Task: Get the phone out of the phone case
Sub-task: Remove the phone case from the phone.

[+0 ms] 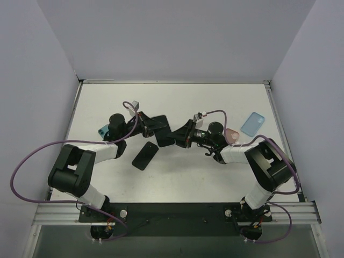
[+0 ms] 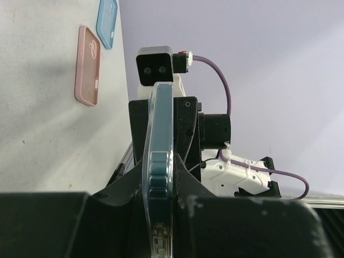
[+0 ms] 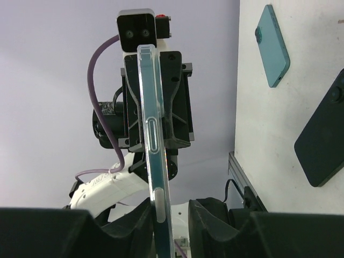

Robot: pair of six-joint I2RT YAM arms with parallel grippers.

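Note:
A dark phone in a clear case [image 1: 163, 130] is held in the air above the middle of the table, between the two grippers. My left gripper [image 1: 148, 124] is shut on its left end. In the left wrist view the cased phone [image 2: 160, 123] stands edge-on with both fingers of the left gripper [image 2: 161, 171] pressed against it. My right gripper [image 1: 185, 134] is around the other end. In the right wrist view the case [image 3: 150, 107] leans on one finger of the right gripper [image 3: 172, 208], with a clear gap to the other finger.
A bare black phone [image 1: 145, 156] lies on the table under the grippers. A teal phone [image 1: 101, 130] lies behind the left arm. A pink case [image 1: 233, 135] and a light blue case [image 1: 253, 123] lie at the right. White walls enclose the table.

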